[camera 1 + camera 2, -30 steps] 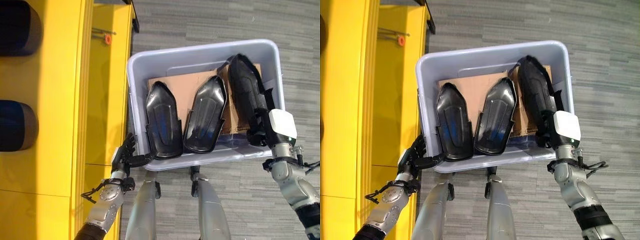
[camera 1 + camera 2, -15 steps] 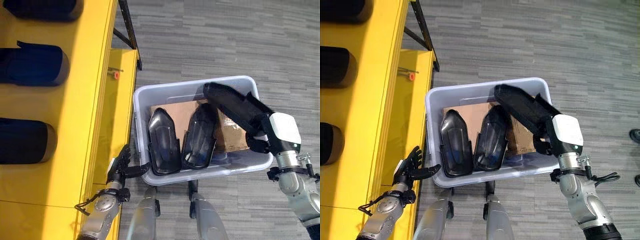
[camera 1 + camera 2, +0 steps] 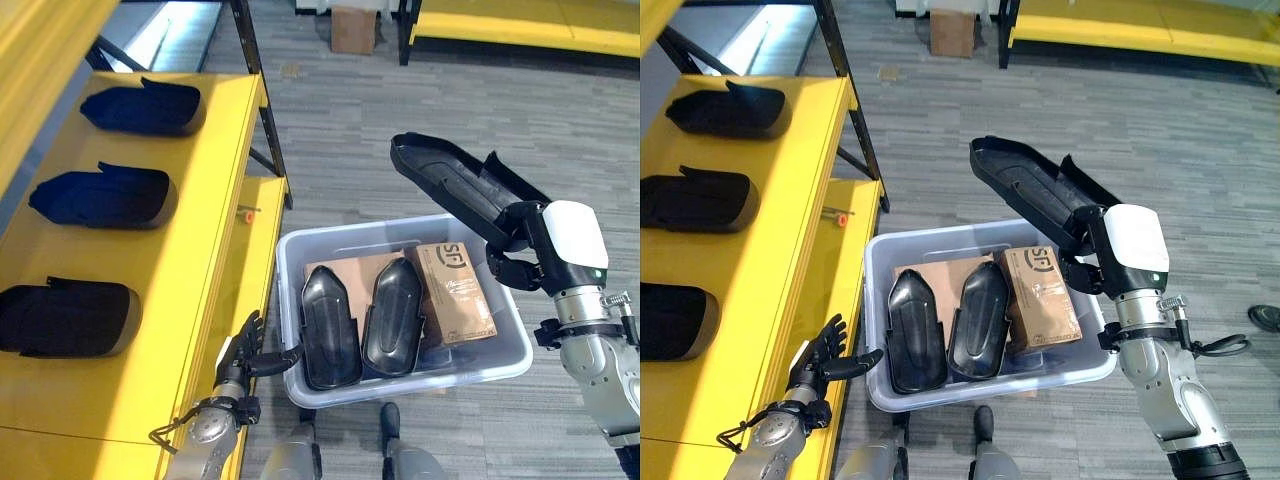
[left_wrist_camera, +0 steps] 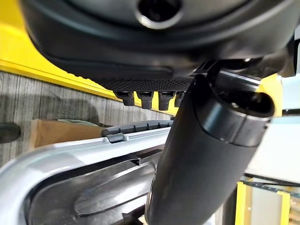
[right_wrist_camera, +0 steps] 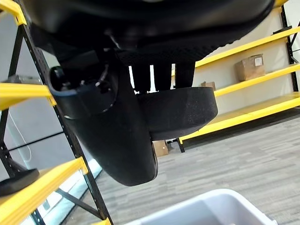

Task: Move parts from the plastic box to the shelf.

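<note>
Grey carpet floor, yellow shelf on the robot's left, grey plastic box low in front.

Right hand is clamped on a black moulded part, fingers curled round its near end. The part is held well above the box, far end pointing up and toward the shelf side, likely lifted clear of the box rim for transfer. Two more black parts are left lying side by side in the box, below and to the left of the right hand, next to a brown cardboard carton. Three parts are already laid in a row on the shelf.

Left hand is held just beside the box's near-left corner, fingers straight and spread, thumb toward the rim; probably there to steady the box.

Right wrist view: fingers are seen wrapped over the part's edge, and more yellow racking with boxes is seen behind. Left wrist view: thumb is shown right at the box rim; contact cannot be confirmed.
</note>
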### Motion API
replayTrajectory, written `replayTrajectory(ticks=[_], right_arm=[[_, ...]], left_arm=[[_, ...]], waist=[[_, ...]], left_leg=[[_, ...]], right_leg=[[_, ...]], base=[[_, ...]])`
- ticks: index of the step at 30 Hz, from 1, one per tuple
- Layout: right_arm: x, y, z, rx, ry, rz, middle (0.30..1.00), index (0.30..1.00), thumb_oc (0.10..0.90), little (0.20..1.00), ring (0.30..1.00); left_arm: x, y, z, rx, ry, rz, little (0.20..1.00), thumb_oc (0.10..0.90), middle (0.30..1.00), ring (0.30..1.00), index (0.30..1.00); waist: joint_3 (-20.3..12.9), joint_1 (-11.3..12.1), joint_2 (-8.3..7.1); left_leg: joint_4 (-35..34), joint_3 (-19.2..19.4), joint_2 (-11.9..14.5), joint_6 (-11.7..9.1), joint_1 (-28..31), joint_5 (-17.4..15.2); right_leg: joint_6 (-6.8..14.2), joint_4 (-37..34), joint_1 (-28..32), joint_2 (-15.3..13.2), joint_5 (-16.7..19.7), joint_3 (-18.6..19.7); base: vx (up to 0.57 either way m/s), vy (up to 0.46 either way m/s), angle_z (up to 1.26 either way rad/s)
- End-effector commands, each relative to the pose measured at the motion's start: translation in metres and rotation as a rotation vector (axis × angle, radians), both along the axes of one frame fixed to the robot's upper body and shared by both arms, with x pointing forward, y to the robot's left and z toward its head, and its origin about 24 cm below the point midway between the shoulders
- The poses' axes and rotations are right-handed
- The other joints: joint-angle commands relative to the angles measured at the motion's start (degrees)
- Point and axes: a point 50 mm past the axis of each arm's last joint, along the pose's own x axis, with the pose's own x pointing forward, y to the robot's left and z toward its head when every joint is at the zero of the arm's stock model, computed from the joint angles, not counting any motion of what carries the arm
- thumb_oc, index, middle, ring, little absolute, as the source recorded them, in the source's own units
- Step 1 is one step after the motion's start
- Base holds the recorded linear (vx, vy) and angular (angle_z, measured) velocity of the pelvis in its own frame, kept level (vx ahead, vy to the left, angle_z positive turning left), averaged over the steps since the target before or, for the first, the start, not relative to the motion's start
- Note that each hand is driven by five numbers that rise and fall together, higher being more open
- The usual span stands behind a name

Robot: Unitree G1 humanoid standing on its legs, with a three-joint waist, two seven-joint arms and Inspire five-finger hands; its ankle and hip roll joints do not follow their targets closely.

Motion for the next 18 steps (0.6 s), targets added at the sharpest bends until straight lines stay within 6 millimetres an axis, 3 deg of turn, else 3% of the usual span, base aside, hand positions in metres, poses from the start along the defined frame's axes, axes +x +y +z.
replayTrajectory(ticks=[1, 9, 16, 18], right_arm=[[0.004, 0.011, 0.061, -0.003, -0.294, 0.078, 0.3, 0.3, 0.4, 0.3, 0.3], [0.017, 0.023, 0.058, 0.054, -0.263, 0.129, 0.3, 0.3, 0.4, 0.3, 0.3], [0.024, 0.042, 0.067, 0.073, -0.28, 0.231, 0.3, 0.3, 0.4, 0.3, 0.3], [0.026, 0.046, 0.072, 0.065, -0.291, 0.25, 0.3, 0.3, 0.4, 0.3, 0.3]], left_arm=[[0.01, 0.004, 0.018, 0.039, -0.112, -0.021, 1.0, 0.9, 1.0, 1.0, 1.0], [0.009, 0.007, 0.017, 0.035, -0.108, 0.009, 1.0, 0.9, 1.0, 1.0, 1.0], [0.005, 0.01, 0.015, 0.016, -0.097, 0.05, 1.0, 0.9, 1.0, 1.0, 1.0], [0.001, 0.009, 0.012, 0.0, -0.09, 0.065, 1.0, 0.9, 1.0, 1.0, 1.0]], waist=[[-7.4, 0.7, -0.89], [-8.9, 1.5, -0.63], [-6.7, 3.5, -0.48], [-6.0, 4.3, -0.43]], left_leg=[[-0.4, 0.4, 1.9, -1.8, 4.4, -4.4], [-0.4, -0.4, 3.9, -2.5, 7.4, -3.2], [0.1, -3.3, 7.7, -4.8, 5.6, 2.7], [-0.2, -4.6, 7.6, -4.9, 4.2, 3.8]], right_leg=[[1.3, 6.2, -0.2, 0.3, -4.2, -2.1], [-0.1, 10.3, 1.9, 2.5, -7.9, -2.3], [-3.2, 12.1, 1.8, 6.7, -10.6, -4.2], [-3.5, 11.7, 1.5, 7.0, -10.5, -5.0]], base=[[0.01, -0.034, -0.02], [-0.02, -0.089, 0.02], [-0.09, -0.196, 0.22], [-0.17, -0.205, 0.33]])
